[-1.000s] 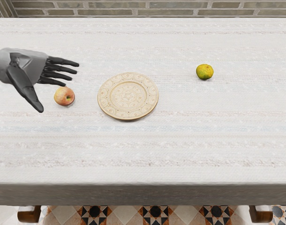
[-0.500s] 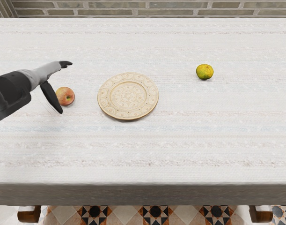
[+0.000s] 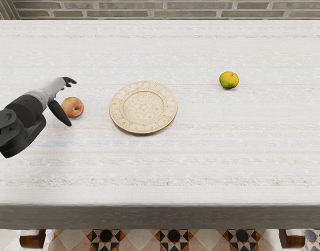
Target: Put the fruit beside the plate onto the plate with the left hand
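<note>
1. The table [image 3: 201, 157] is filling the view; its left and right ends are being cut off by the picture's sides.
2. The left arm [image 3: 15, 123] is coming in from the table's left edge, its upper part cut off.
3. The plate [image 3: 143, 107] is lying bare left of the table's middle.
4. The left hand [image 3: 55, 96] is showing edge-on: the thumb is spreading wide down beside the apple, and the fingers [image 3: 68, 81] are curving behind it, mostly hidden. It is holding nothing; whether it is touching the apple is hard to make out.
5. The apple [image 3: 72, 107] is resting on the table just left of the plate.
6. A green-orange citrus [image 3: 229, 80] is sitting well apart, toward the right.
7. Since half a second ago the hand is sitting lower and closer round the apple; the fruit and plate are unmoved.
</note>
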`<state>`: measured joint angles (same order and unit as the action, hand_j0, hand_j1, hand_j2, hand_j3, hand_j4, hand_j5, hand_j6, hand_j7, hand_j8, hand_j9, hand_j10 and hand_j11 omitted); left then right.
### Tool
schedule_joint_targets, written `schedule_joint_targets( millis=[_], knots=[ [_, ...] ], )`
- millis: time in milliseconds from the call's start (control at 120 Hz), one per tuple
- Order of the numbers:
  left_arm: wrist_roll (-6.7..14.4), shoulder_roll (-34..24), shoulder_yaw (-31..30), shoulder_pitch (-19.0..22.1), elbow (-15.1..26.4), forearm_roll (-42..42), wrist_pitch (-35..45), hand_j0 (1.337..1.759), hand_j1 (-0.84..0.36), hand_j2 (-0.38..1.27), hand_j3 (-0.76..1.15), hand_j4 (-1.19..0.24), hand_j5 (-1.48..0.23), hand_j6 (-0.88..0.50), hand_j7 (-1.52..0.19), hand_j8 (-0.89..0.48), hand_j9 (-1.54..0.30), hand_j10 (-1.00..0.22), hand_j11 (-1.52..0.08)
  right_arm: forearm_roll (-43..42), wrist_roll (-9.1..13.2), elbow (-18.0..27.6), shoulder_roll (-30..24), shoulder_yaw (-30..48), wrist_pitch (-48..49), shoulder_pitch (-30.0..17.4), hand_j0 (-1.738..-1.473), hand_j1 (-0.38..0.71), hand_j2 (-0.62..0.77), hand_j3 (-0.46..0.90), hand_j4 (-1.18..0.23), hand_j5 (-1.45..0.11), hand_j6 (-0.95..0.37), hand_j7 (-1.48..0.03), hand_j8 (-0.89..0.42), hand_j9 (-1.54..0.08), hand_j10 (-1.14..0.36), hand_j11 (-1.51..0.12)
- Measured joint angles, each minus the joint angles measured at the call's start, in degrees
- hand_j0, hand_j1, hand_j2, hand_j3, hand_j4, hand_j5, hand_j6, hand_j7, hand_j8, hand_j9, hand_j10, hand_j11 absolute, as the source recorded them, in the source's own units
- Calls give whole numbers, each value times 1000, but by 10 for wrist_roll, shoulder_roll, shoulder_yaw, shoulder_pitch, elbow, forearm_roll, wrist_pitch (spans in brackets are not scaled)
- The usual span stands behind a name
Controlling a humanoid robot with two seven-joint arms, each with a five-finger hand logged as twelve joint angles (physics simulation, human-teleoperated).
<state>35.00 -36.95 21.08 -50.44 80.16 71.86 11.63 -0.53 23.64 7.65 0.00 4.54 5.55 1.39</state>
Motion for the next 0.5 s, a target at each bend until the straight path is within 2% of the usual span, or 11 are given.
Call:
schedule_joint_targets(
  millis=[275,500],
  knots=[
    [0,48,-27,1,-52,3,55,1658,42,56,0,-263,-336,-264,-336,-264,-336,-262,-336,0,0,0,0,0,0,2,-1658,-349,0,0,0,0,0,0,0,0,0,0],
    [0,59,-35,-2,-91,6,66,1658,31,57,0,-271,-348,-272,-348,-272,-347,-271,-347,0,0,0,0,-1,0,4,-1658,-349,0,0,0,0,0,0,0,0,0,0]
  ],
)
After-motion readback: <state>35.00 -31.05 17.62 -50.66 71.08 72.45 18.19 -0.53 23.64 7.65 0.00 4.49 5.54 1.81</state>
